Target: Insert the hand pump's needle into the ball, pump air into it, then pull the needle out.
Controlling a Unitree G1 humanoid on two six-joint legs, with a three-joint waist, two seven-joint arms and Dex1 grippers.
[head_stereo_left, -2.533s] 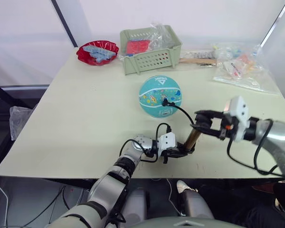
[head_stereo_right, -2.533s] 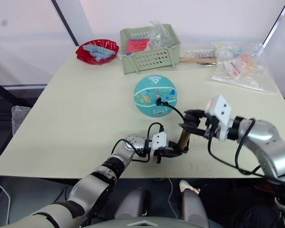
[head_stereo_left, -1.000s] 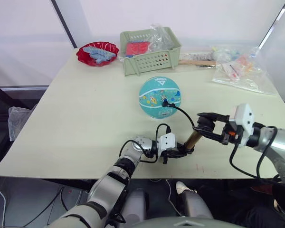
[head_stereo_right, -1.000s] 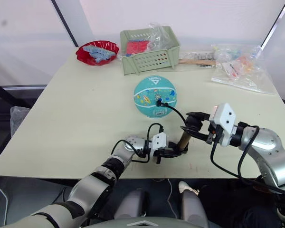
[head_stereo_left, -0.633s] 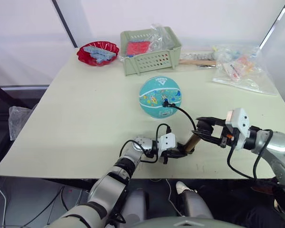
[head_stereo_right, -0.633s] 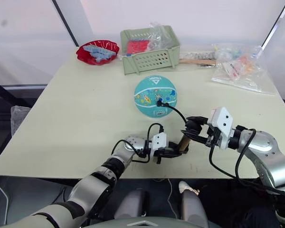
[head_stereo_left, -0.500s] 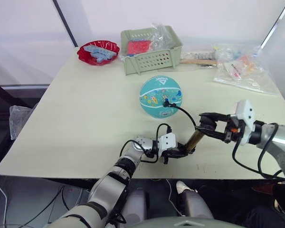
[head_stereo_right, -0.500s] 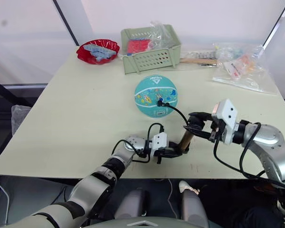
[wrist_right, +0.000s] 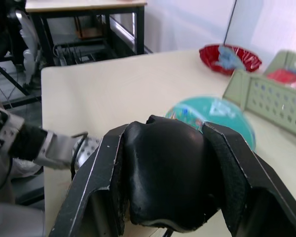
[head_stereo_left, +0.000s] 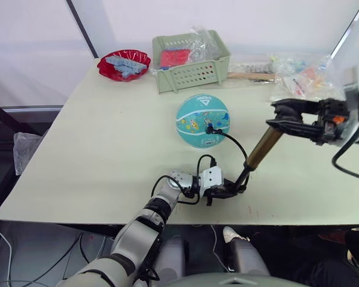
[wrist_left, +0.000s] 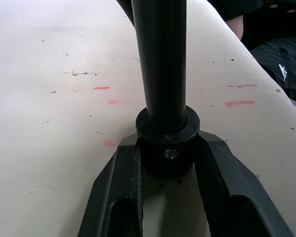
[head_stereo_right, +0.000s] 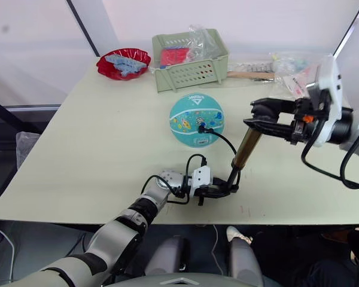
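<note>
Pumping stage, I'd say; the hand pump [head_stereo_left: 263,145] is stretched out, its black base cap clamped between the fingers of the left end effector [head_stereo_left: 230,191] down on the worktop [head_stereo_left: 107,143], and its handle clamped in the right end effector [head_stereo_left: 281,118], which sits high up and out to the right; the ball [head_stereo_left: 202,121] lies just beyond the left end effector, with the thin hose [head_stereo_left: 230,140] curving from the pump base up to the needle [head_stereo_left: 207,127] seated in the ball's side.

To do this stroke well: keep the left end effector pinned flat so the base doesn't skid; push the handle back down along the pump's own axis, not sideways, or the rod could bind; leave slack in the hose so it doesn't tug the needle out early.

Versus half a second ago: the right end effector has risen and swung away from the left one, so the brass barrel is now drawn well clear of the base on a long dark rod; the left end effector, ball and hose look unchanged.
</note>
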